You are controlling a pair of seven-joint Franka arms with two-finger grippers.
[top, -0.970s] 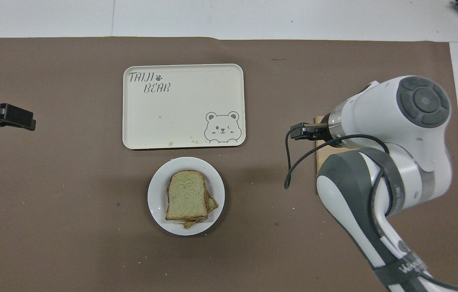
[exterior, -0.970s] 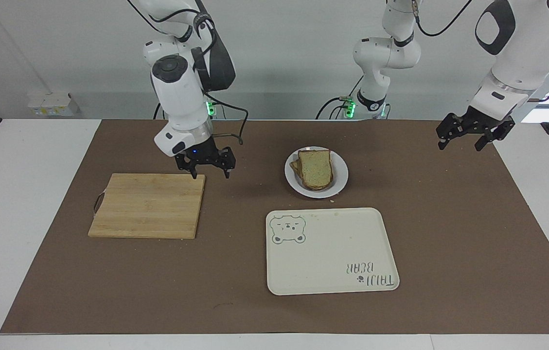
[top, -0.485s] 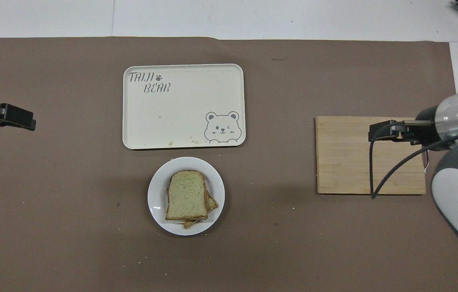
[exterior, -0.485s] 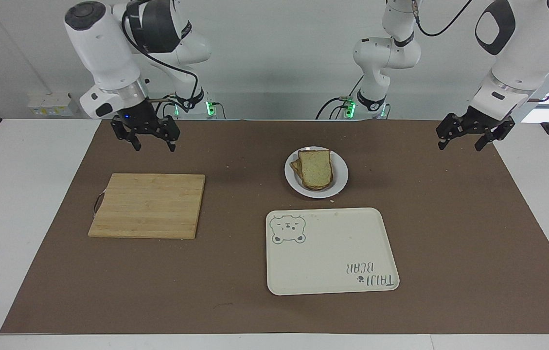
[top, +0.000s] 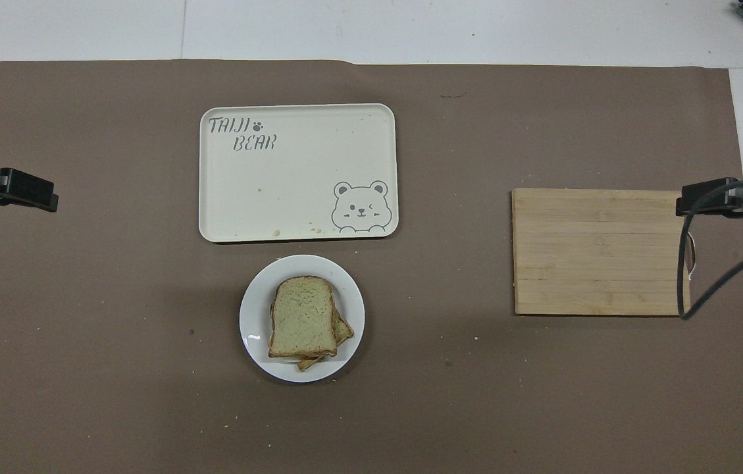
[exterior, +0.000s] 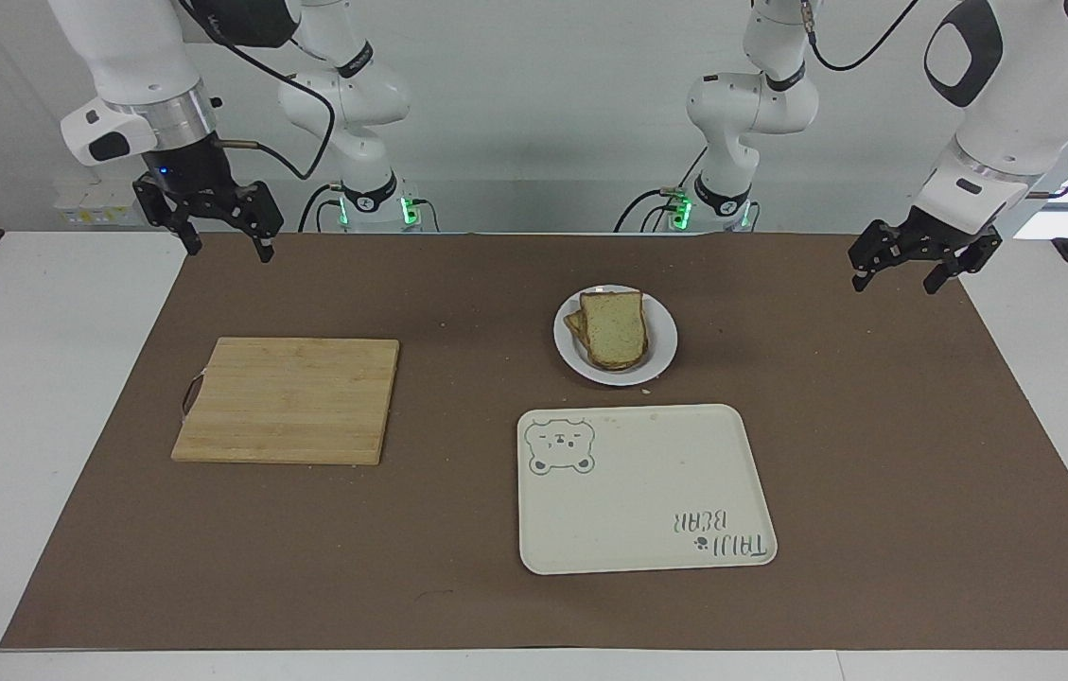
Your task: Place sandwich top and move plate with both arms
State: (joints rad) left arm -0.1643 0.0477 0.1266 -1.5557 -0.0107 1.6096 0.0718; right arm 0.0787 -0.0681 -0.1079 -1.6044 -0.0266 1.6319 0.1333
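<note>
The sandwich top [exterior: 613,325] lies on a stack of other slices on the small white plate [exterior: 662,354], near the middle of the table; it also shows in the overhead view [top: 303,315], on the plate [top: 254,341]. My right gripper [exterior: 225,252] is open and empty, raised over the mat's edge at the right arm's end of the table, apart from the plate; it shows at the overhead view's edge [top: 686,204]. My left gripper [exterior: 894,285] is open and empty, raised over the mat's edge at the left arm's end [top: 42,195], where the left arm waits.
A cream rectangular tray [exterior: 647,530] with a bear drawing lies just farther from the robots than the plate [top: 299,217]. A wooden cutting board [exterior: 288,399] lies toward the right arm's end [top: 598,250]. A brown mat covers the table, with crumbs near the plate.
My right gripper has left the cutting board's near corner, risen, and swung out toward the right arm's end of the table. The left gripper, plate and bread have not moved.
</note>
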